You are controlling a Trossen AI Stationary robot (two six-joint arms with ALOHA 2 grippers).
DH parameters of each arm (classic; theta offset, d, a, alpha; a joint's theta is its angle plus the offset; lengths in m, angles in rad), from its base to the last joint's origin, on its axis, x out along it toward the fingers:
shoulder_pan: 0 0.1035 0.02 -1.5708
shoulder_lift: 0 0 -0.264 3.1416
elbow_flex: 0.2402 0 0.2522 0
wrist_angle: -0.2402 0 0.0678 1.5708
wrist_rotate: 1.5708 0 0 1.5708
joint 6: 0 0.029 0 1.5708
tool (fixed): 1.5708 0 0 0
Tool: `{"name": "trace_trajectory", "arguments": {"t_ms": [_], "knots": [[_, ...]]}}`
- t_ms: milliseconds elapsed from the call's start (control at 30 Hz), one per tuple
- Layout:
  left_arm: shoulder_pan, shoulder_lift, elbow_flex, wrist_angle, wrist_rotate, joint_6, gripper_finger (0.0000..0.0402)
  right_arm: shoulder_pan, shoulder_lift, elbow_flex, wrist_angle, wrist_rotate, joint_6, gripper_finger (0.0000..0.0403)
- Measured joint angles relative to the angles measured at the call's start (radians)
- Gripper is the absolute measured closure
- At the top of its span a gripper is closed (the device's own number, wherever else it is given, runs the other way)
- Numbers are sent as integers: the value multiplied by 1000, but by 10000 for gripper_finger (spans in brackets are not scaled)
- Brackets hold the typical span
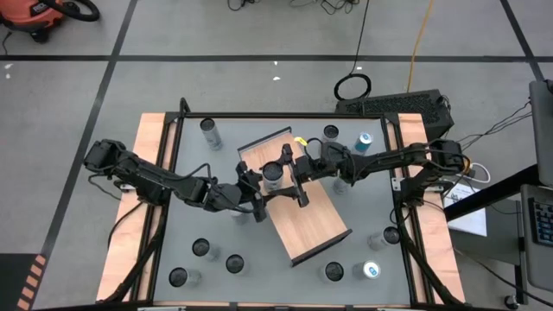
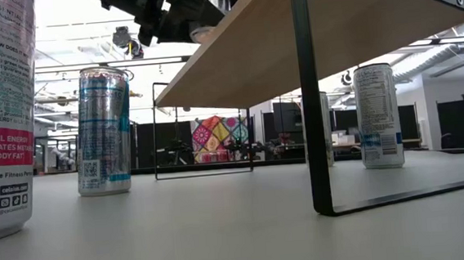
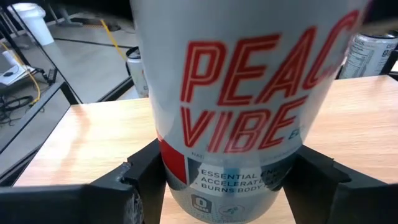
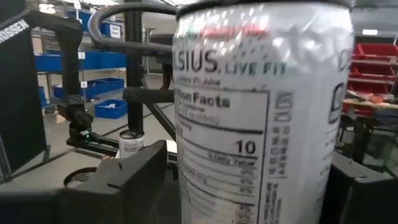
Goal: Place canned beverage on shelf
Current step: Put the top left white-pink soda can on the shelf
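Note:
A white can lettered in red point(image 1: 273, 173) stands upright over the far part of the light-brown shelf board point(image 1: 315, 220), between my two grippers. The left wrist view shows the can point(image 3: 249, 93) close up, with the board behind it. My left gripper point(image 1: 261, 186) reaches in from the table's left and is shut on the can. My right gripper point(image 1: 294, 173) comes from the right and is open. In its wrist view its fingers point(image 4: 134, 177) stand on either side of the can point(image 4: 261, 124). The frames do not show whether the can's bottom rests on the shelf. My left gripper pinches the lower part of the can's round wall point(image 3: 180, 180) between its two fingers point(image 3: 146, 180), one on each side. The fingers come nearly level from the table's left. The can stays upright in the hold; its bottom shows at the lower edge of the left wrist view.
Several other cans stand on the grey tabletop: at the far side point(image 1: 210, 131) point(image 1: 364, 141), along the near edge point(image 1: 200, 249) point(image 1: 372, 270) and at the right point(image 1: 390, 235). The shelf stands on black metal legs point(image 2: 312, 100), with cans point(image 2: 103, 131) point(image 2: 378, 116) around them.

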Motion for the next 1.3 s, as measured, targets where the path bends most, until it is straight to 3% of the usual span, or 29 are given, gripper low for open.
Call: {"name": "trace_trajectory", "arguments": {"t_ms": [167,533,1000,1100,1300], "knots": [[0,0,0,-15,-15,-8,157,5,-55,0,-57,93,-4,122],[11,2,0,-23,-21,-26,157,12,-81,97,-292,96,-82,159],[10,7,0,-40,-36,-35,156,15,-81,113,-327,94,-87,204],[4,8,-3,-41,-38,-48,137,13,-80,113,-330,90,-83,205],[-6,8,-3,-41,-112,-62,58,-19,-79,113,-354,54,-90,206]]}}
